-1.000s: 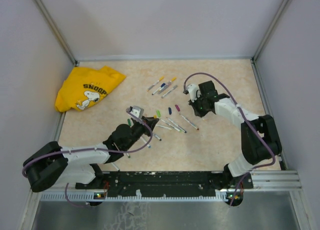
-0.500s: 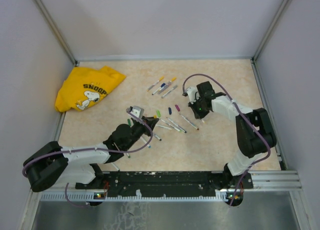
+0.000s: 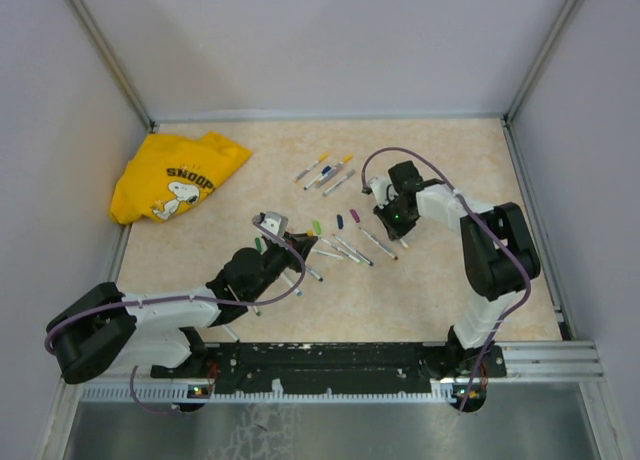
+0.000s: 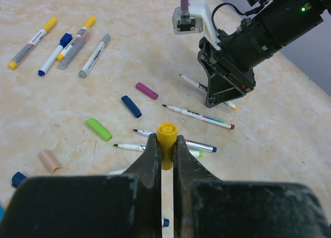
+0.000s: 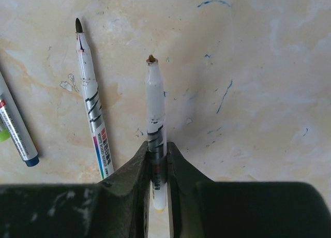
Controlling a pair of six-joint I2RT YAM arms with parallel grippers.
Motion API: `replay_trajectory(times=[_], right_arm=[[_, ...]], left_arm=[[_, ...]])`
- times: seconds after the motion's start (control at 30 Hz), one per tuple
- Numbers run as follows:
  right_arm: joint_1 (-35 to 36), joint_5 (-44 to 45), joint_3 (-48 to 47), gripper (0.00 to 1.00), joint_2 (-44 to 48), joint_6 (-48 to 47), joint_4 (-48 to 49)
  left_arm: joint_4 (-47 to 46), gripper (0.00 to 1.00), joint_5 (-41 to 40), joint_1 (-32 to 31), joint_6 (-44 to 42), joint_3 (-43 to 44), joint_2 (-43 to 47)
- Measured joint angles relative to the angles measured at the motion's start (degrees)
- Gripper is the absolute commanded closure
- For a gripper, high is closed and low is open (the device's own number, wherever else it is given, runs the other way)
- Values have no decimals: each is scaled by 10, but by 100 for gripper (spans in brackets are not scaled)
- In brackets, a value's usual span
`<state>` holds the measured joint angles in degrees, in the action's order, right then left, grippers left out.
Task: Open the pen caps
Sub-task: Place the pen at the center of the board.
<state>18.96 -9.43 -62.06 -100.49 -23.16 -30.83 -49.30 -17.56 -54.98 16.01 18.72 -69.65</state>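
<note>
Right wrist jaws pinch a pen (image 5: 154, 108), swung leftward; left jaws clamp yellow cap (image 4: 166, 133).

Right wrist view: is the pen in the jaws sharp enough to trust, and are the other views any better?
Right wrist: pen crisp to its tip, dark foreground soft. Left wrist: yellow cap sharp, no glare. Top external: evenly lit, faint shadows, loose pens tiny.
</note>
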Motion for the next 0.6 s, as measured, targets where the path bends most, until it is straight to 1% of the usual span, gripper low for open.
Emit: replay_trajectory(times=[0.1,0.13,0.23,0.27,0.3,0.4,0.47,0.6], right_arm=[[0,-1,-3,79,-1,-3,-5],[0,-1,-3,77,-1,-3,-6],[0,-4,-3,76,-1,-3,-8],[0,-4,-3,71,-1,-3,-8],[0,-5,-3,69,-1,-3,-8],[0,-6,-3,69,-1,-3,-10],[0,-7,-4,64,-1,-3,-11],[0,-8,-4,64,-1,-3,-13]], left_arm=[[0,100,0,0,0,0,0],[0,100,0,0,0,0,0],[0,100,0,0,0,0,0],[0,100,0,0,0,0,0],[-1,100,0,0,0,0,0],[-2,100,0,0,0,0,0],[-5,100,0,0,0,0,0],[-7,100,0,0,0,0,0]])
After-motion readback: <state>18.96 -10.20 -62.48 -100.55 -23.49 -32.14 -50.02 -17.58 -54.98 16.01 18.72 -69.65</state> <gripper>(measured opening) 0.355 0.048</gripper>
